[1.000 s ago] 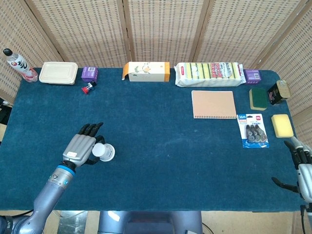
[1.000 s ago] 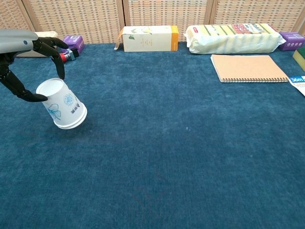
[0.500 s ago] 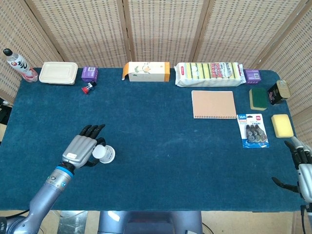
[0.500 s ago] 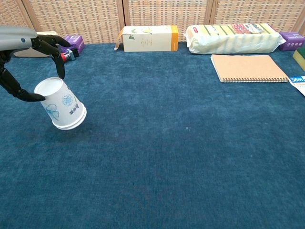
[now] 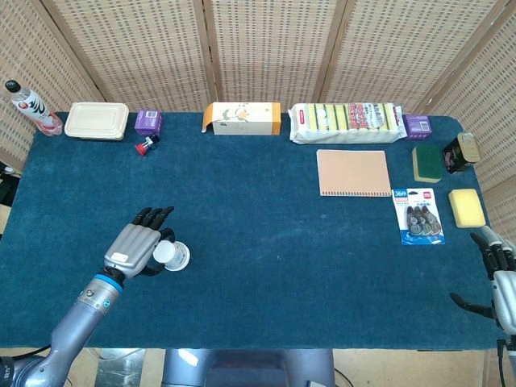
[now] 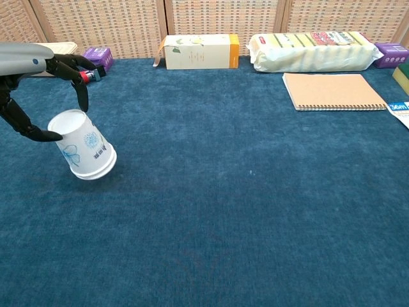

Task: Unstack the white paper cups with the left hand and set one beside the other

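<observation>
The white paper cups [image 5: 172, 256] [image 6: 83, 146], printed with blue flowers, are upside down as one stack over the left front of the blue table [image 5: 266, 242]. The stack leans, with its rim above the cloth. My left hand [image 5: 135, 246] [image 6: 38, 61] grips its upper end: the thumb presses the left side and the fingers reach over the top. My right hand [image 5: 501, 282] hangs off the table's right front corner, fingers apart and holding nothing; only the head view shows it.
Along the back edge stand a bottle [image 5: 28, 107], a food container [image 5: 97, 120], a purple box [image 5: 148, 122], a tissue box [image 5: 242, 118] and a sponge pack [image 5: 347, 122]. A notebook [image 5: 353, 172], a blister pack [image 5: 418, 215] and a yellow sponge [image 5: 466, 207] lie at the right.
The left hand and the leaning cup stack have shifted slightly towards the table's near edge. The right hand has stayed put.
</observation>
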Controlling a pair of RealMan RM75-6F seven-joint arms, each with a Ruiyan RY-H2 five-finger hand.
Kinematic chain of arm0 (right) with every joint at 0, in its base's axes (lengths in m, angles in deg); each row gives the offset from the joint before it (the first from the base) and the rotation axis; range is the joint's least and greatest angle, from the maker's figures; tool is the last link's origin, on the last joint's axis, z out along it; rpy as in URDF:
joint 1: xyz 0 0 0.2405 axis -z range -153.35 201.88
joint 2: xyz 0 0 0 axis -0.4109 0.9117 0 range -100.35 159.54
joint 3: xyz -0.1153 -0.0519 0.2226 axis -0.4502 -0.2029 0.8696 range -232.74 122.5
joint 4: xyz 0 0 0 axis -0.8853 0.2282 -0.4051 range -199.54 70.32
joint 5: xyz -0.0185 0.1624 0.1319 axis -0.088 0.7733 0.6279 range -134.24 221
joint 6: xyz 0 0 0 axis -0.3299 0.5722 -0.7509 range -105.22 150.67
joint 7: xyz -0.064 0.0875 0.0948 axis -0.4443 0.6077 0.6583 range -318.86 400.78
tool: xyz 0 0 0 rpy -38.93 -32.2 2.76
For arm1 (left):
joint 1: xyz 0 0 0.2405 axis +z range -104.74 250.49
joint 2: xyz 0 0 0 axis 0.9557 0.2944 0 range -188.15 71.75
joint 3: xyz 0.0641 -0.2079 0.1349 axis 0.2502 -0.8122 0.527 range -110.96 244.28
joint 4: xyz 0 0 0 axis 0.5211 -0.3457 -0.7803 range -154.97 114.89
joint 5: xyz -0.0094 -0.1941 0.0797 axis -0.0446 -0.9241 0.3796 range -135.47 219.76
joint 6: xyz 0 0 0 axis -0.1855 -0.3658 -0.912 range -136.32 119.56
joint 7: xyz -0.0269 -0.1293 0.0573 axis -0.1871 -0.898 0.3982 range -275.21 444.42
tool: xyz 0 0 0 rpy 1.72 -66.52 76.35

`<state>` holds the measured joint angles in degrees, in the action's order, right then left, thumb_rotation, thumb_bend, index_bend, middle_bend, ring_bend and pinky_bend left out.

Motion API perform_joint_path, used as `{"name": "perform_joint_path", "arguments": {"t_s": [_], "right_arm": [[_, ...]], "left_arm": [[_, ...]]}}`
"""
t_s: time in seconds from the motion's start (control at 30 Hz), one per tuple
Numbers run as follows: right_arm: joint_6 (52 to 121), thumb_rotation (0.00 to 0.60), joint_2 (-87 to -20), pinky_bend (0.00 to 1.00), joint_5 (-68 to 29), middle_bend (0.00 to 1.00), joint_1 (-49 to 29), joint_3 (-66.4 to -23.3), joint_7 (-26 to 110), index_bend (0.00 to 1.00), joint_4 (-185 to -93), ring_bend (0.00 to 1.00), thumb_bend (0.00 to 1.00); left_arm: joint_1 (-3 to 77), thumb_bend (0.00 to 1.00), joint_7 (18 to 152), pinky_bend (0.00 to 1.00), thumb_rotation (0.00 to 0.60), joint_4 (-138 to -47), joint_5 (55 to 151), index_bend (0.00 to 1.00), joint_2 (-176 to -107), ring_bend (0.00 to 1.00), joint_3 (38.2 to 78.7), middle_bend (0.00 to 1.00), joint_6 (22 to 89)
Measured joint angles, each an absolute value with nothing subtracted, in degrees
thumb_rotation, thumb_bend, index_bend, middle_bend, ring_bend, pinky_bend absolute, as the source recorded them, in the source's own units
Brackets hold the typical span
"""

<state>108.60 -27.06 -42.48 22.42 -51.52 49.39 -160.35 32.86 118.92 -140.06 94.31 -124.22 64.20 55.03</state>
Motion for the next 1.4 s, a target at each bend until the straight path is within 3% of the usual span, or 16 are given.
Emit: {"name": "perform_joint_path", "arguments": {"t_s": [0.53,0.97,1.13,1.4], "right_arm": [[108.38,0.6,-27.01,0.0,-42.24,0.0,22.38,-51.49,49.14,0.04,-160.56,0.0,0.0],[108.42,0.6,-27.05,0.0,-42.55,0.0,22.44,-51.7,48.58,0.04,-160.95,0.0,0.0],[108.24,0.6,-27.24,0.0,-42.69,0.0,22.4,-51.89,47.72,0.04,-161.12,0.0,0.0],[107.83,0.6,-27.28,0.0,-42.03,0.0,22.33,-51.8,47.52,0.04,-161.02,0.0,0.0]], "left_arm": [[33.47,0.26,114.4,0.0,0.6,-139.75,95.38,0.4,-121.99,0.0,63.59,0.0,54.86],[39.01,0.26,98.63,0.0,0.6,-140.66,105.17,0.4,-108.94,0.0,63.19,0.0,54.07],[39.75,0.25,96.51,0.0,0.6,-135.86,105.45,0.4,-109.52,0.0,63.95,0.0,51.32],[39.4,0.26,95.47,0.0,0.6,-126.99,104.31,0.4,-116.84,0.0,64.75,0.0,46.91]]}}
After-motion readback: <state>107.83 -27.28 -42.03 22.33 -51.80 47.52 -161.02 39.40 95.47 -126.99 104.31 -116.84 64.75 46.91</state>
